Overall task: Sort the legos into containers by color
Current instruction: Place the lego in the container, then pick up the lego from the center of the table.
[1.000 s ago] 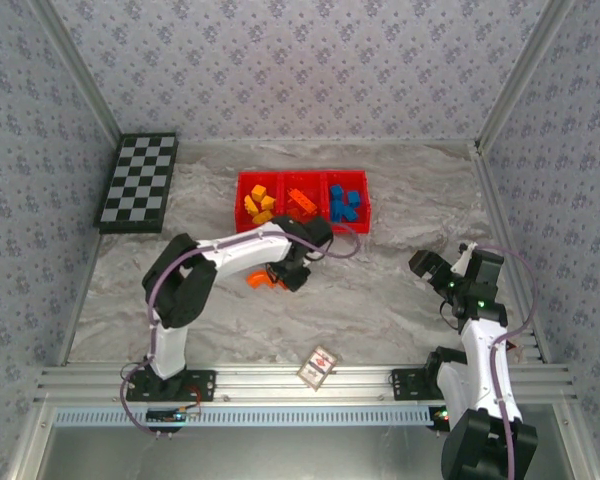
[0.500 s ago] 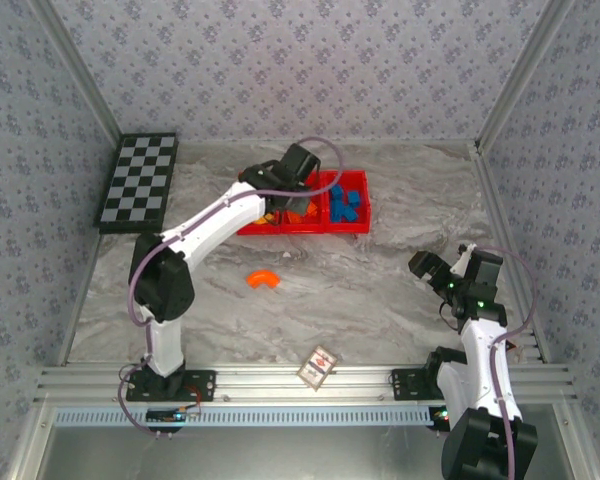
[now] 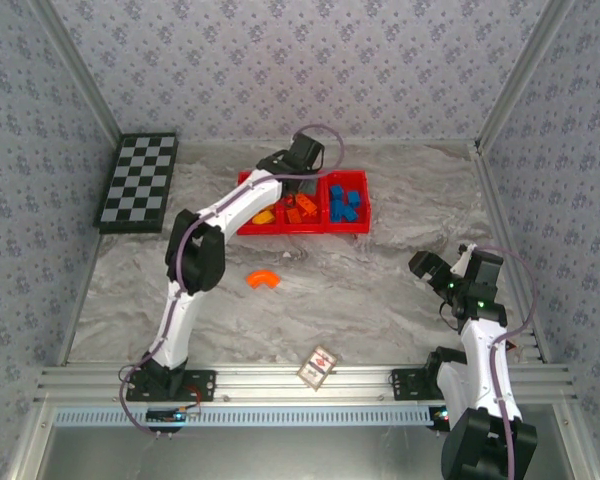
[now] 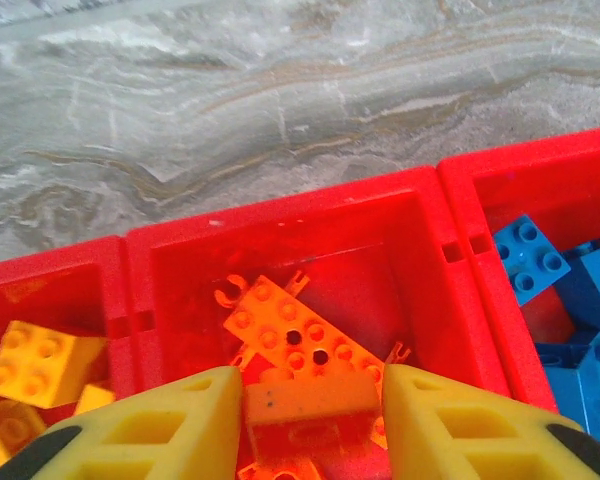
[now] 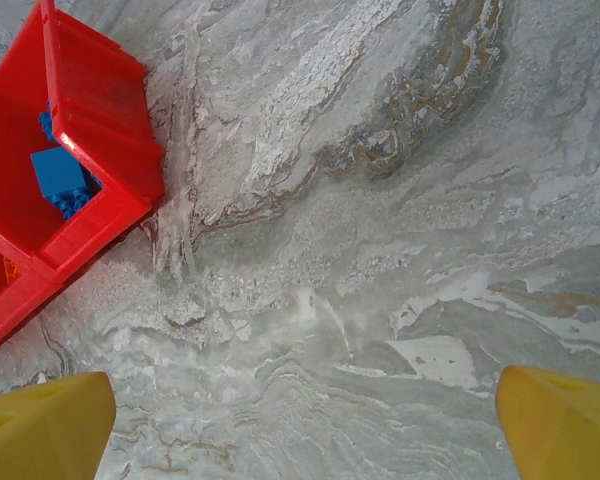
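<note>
Left pincer (image 4: 310, 385) brackets red-orange brick (image 4: 310, 428) over middle compartment (image 4: 280, 212); can't tell if gripped. Risk: brick snags a finger, lifts out.

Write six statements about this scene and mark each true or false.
1. A curved brick lies on the table, outside the tray. True.
2. The blue bricks are in the left compartment. False: they are in the right compartment.
3. The right pincer is open over bare table. True.
4. The checkerboard lies right of the tray. False: it lies to its left.
5. The left pincer is over the middle compartment, with an orange brick between its fingers. True.
6. The card lies in the tray. False: it lies on the table near the arms' bases.
</note>
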